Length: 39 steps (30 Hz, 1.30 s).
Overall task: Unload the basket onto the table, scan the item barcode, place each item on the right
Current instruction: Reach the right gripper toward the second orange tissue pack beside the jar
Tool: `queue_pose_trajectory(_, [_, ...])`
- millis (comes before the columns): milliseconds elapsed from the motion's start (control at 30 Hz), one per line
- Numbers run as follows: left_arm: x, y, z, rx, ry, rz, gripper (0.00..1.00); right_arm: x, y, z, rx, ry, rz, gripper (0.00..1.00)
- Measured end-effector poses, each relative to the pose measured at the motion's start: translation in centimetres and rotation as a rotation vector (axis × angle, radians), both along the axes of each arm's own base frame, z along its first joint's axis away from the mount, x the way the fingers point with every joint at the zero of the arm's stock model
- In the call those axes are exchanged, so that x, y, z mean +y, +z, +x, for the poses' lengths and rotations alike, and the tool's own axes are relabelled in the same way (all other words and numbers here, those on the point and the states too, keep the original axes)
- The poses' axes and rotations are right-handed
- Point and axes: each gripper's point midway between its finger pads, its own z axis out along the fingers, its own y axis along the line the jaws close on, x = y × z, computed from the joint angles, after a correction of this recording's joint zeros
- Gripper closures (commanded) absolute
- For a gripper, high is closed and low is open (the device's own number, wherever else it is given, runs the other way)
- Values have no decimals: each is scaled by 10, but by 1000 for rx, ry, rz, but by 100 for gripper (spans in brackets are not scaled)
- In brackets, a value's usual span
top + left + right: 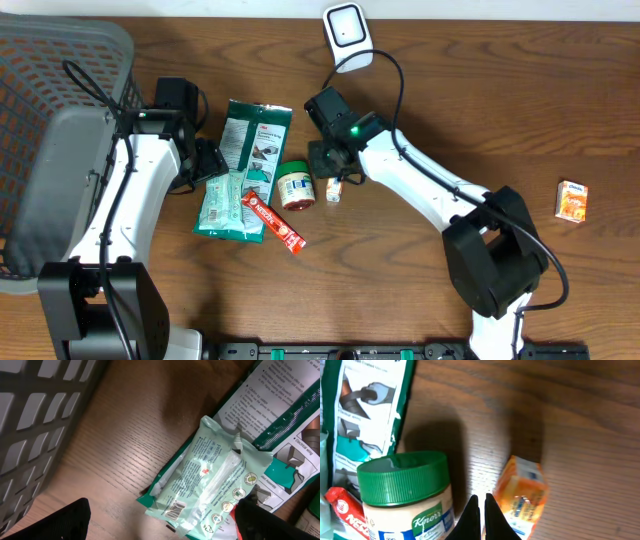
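Note:
The white barcode scanner [346,35] stands at the table's far edge. A mint-green wipes pack [210,480] lies flat with a barcode [173,509] facing up. My left gripper [160,527] hangs open just above it, holding nothing; from overhead it is the left gripper [205,160] at the pack's [225,205] left end. My right gripper [481,505] is shut and empty, its tips pointing down between a green-lidded Knorr jar [405,495] and a small orange box [522,495]. Overhead, this right gripper [335,170] sits beside the jar [296,186].
A green-and-white printed packet [255,140] and a red stick packet [273,220] lie among the items. A grey basket [50,80] fills the left side. Another orange box [572,200] lies alone at the far right.

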Motion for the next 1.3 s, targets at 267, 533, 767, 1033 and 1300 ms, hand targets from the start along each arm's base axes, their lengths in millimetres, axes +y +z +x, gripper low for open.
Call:
queue_pose_trajectory(267, [0,0,0,0,0,0,7,-14,-21,-12,39,10,-118,97])
queue_pose_trajectory(533, [0,0,0,0,0,0,7,-86,-20,-16,83,-33,-368,69])
queue_pose_trajectory(767, [0,0,0,0,0,0,7,-83,-16,-4,60,-48,-308,43])
queue_pose_trajectory(1033, [0,0,0,0,0,0,7,-33,-11,-1,-30,18,-203,1])
queue_pose_trajectory(1300, [0,0,0,0,0,0,7,23,-5,-16,-83,124,-97,81])
